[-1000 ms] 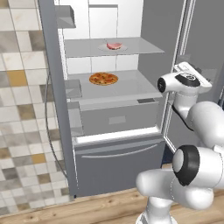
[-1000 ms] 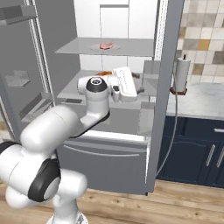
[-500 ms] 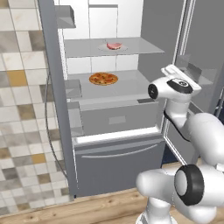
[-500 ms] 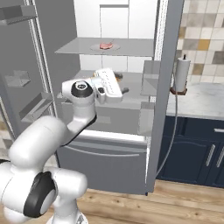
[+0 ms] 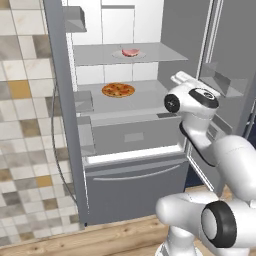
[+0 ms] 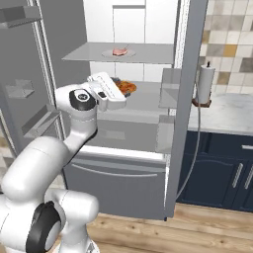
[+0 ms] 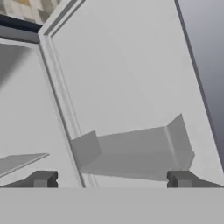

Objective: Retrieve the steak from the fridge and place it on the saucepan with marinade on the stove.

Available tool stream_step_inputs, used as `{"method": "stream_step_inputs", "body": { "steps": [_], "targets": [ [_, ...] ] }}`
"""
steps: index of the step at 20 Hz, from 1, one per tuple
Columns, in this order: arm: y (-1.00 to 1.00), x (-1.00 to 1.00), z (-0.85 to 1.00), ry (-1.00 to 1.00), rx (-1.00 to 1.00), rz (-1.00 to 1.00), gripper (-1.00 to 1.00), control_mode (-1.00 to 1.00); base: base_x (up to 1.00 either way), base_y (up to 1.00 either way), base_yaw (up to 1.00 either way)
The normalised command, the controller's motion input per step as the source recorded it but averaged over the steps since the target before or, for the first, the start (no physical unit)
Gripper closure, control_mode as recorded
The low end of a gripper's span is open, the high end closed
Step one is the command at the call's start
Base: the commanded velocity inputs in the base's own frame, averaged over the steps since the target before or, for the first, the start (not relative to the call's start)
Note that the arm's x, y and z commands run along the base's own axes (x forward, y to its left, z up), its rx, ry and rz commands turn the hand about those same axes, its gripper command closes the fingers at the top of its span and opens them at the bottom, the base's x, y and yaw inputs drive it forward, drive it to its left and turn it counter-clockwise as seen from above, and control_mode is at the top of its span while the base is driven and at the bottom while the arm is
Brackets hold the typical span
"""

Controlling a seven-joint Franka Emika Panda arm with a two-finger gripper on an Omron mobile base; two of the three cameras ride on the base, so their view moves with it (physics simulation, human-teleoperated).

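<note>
Steak (image 5: pixel 131 52) lies on the upper grey shelf (image 5: pixel 150 55) of the open fridge (image 5: pixel 130 150), on a pale plate that I can hardly make out; in the right base view the steak (image 6: pixel 119 51) is small and its paler edge is not clear. One shelf below sits the round orange-topped pizza (image 5: pixel 118 90). In the right base view my own hand covers most of the pizza (image 6: pixel 127 87), so only its right part shows. My arm (image 5: pixel 200 115) stands in front of the fridge at the height of the pizza shelf, well below the steak and to its right. My pincer (image 7: pixel 112 178) is released, its two dark fingertips (image 7: pixel 41 179) wide apart with nothing between them. Along the hand I see a white inner wall and a grey door bin (image 7: pixel 131 151), which belong to the fridge; which door it is I cannot tell. To the right of the fridge, a paper towel roll (image 6: pixel 205 84) stands on the pale tabletop (image 6: pixel 232 116), partly cut by the fridge door's edge.
</note>
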Motion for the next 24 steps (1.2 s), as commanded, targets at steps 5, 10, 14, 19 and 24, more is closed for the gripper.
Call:
{"method": "stream_step_inputs", "body": {
  "steps": [5,10,14,19,24],
  "targets": [
    [0.51,-0.02,0.20,0.10,0.00,0.20,-1.00,-1.00,0.00,0.00,0.00],
    [0.55,-0.19,0.20,0.06,0.01,0.20,-1.00,-1.00,0.00,0.00,0.00],
    [0.43,-0.05,0.24,0.01,0.08,0.17,-1.00,-1.00,0.00,0.00,0.00],
    [0.27,-0.08,0.20,0.00,0.12,0.15,-1.00,-1.00,0.00,0.00,0.00],
    [0.30,-0.01,0.14,0.03,0.08,0.15,-1.00,-1.00,0.00,0.00,0.00]
  ]
}}
